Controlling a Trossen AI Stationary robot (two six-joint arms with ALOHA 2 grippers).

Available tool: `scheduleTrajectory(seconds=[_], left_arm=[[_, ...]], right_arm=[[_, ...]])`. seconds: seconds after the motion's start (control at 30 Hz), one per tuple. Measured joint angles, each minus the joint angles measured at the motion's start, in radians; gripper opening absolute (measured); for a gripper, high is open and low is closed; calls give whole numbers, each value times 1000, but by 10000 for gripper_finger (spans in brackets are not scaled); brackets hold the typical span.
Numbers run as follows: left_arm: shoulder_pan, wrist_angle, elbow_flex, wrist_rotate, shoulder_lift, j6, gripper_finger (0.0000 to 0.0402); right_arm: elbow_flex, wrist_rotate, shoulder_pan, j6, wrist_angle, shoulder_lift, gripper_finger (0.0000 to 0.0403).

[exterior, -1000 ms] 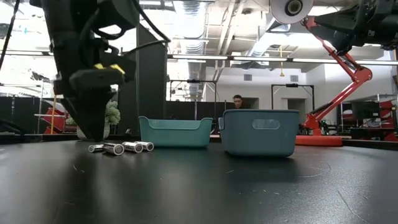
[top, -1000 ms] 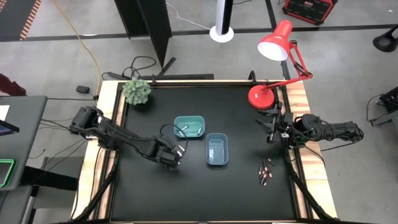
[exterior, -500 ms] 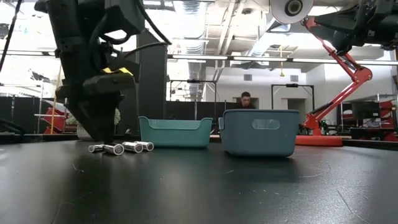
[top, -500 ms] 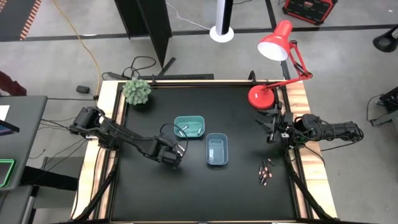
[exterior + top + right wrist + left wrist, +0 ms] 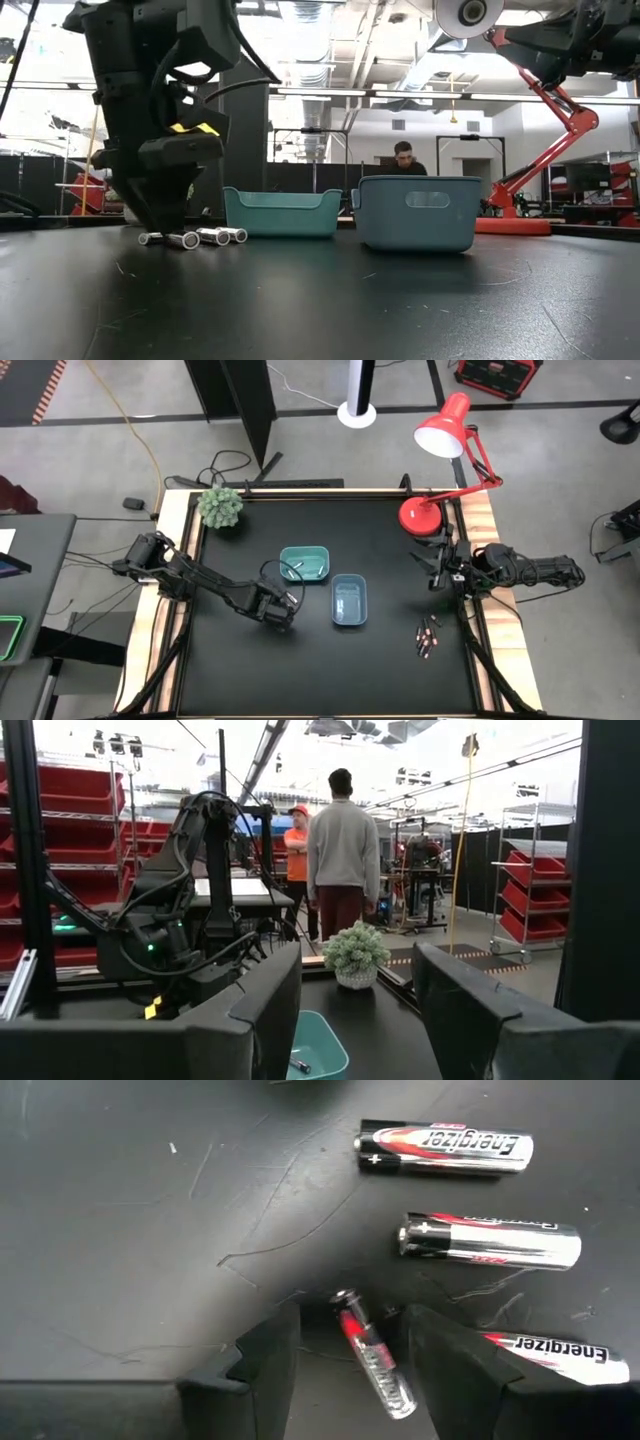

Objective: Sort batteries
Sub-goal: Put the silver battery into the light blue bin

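Observation:
Several silver batteries with red marks (image 5: 490,1242) lie on their sides on the black table, left of the teal tray (image 5: 304,563); they also show in the low view (image 5: 195,237). My left gripper (image 5: 350,1320) hangs over them, pointing down and open. Its fingers stand on either side of one small battery (image 5: 372,1355) without touching it. The teal tray holds a couple of batteries. The blue tray (image 5: 349,600) stands beside it. A cluster of dark batteries (image 5: 425,638) lies near the right edge. My right gripper (image 5: 440,565) waits open at the table's right edge.
A red desk lamp (image 5: 440,470) stands at the far right corner and a small potted plant (image 5: 220,507) at the far left corner. People stand in the room beyond the table (image 5: 340,850). Bare black table lies along the near edge (image 5: 330,680).
My left gripper has sunk toward the silver batteries on the table. The batteries and trays have not moved.

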Motion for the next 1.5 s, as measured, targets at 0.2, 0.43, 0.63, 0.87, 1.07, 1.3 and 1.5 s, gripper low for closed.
scheduleTrajectory(seconds=[0.2,0.43,0.63,0.87,1.07,1.3,1.5], left_arm=[[0,8,-1,9,1,23,119],[0,6,-2,16,3,64,26],[-1,3,-3,4,4,91,16],[-1,0,-3,0,-3,120,16],[-4,-12,-8,-22,-49,153,16],[-4,-20,-8,-45,-120,218,16],[-4,-12,-7,-55,-171,290,16]], right_arm=[[0,0,0,0,0,0,207],[0,0,0,0,0,0,207],[0,0,0,0,0,0,207],[0,0,0,1,0,0,207],[0,0,0,1,4,0,207],[0,0,0,1,4,0,207],[0,0,0,1,4,0,207]])
